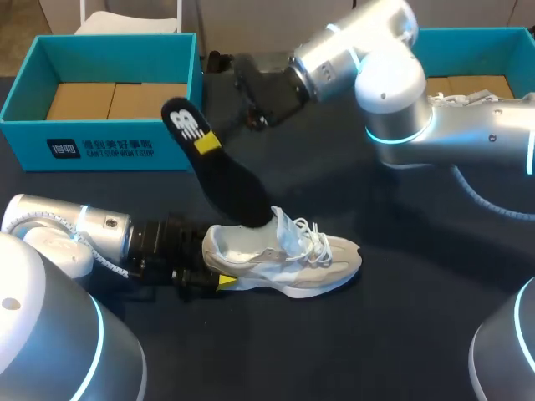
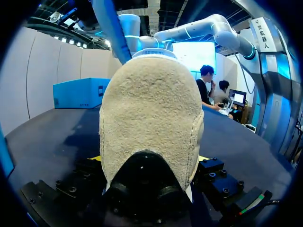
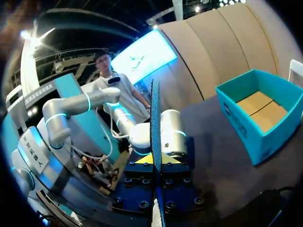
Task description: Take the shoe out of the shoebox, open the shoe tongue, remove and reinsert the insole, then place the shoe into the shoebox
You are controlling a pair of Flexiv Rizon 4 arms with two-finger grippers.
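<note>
The dark desk (image 1: 401, 334) carries two open teal boxes at its far side. The left box (image 1: 167, 150) shows a bare brown cardboard floor. The right box (image 1: 476, 50) is largely covered by the right arm (image 1: 393, 75), which comes in over it and reaches past the middle. The left arm (image 1: 58, 234) lies low along the near left of the desk.

The shoe (image 1: 292, 259), white and beige, stands on its sole at mid-desk, outside both boxes and well apart from each. Its toe points to the right and its heel faces the left arm; the laces lie loose over the upper. In the left wrist view the suede heel fills the space directly ahead of the fingers.

The black insole (image 1: 226, 180) stands tilted above the shoe. Its lower end is just above the shoe's opening and its upper end leans toward the left box.

The left hand (image 2: 150, 161) is clenched on the shoe's heel, with a yellow tip showing at either side. The right hand (image 3: 155, 160) is clenched on the insole near its upper end; the right wrist view shows the insole edge-on between the two yellow tips.
</note>
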